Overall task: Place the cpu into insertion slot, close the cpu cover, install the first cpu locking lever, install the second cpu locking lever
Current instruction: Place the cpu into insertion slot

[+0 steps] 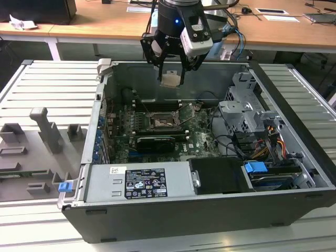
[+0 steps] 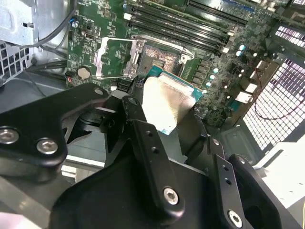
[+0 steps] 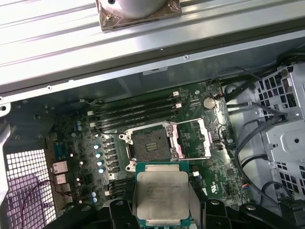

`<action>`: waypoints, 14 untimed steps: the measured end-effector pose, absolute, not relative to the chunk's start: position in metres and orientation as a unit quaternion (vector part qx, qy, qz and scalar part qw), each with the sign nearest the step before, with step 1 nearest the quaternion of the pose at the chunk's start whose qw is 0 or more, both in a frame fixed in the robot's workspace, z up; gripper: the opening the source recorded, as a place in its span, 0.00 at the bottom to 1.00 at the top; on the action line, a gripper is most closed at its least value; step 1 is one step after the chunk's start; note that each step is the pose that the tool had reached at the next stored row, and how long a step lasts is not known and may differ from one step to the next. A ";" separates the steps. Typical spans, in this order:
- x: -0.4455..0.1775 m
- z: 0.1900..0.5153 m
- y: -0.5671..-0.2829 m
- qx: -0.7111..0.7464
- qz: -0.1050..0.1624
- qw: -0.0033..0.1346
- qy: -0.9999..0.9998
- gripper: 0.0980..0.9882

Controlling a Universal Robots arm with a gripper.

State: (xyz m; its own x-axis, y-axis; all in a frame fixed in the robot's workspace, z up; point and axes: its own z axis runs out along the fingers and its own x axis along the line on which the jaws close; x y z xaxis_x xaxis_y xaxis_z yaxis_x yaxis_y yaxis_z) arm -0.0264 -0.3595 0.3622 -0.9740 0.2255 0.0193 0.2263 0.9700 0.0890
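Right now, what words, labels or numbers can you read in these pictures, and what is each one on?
No text is readable.
White label on the grey metal power supply box: print too small.
Pale silver-beige square cpu in the black gripper: faint markings, blurred.
Green motherboard: white marks too small.

lab: open pc case [image 1: 173,223], desks [image 1: 105,23]

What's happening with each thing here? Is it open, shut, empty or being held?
gripper: jaws shut on the cpu, up over the case.
cpu: held in the air, not in the slot yet.
insertion slot: empty and uncovered.
cpu cover: flipped open, lying beside the slot.
computer case: open, insides showing.
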 end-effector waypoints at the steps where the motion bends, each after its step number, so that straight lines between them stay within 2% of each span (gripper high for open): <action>1: -0.026 0.362 -0.360 -0.116 -0.045 0.004 -0.992 0.48; 14: -0.026 0.359 -0.359 -0.197 -0.046 0.001 -0.979 0.48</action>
State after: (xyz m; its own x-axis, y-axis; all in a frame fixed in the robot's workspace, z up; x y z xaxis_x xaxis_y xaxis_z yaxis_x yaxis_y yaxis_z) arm -0.0263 -0.3595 0.3590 -0.9221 0.3866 0.0193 0.3867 0.9179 0.0892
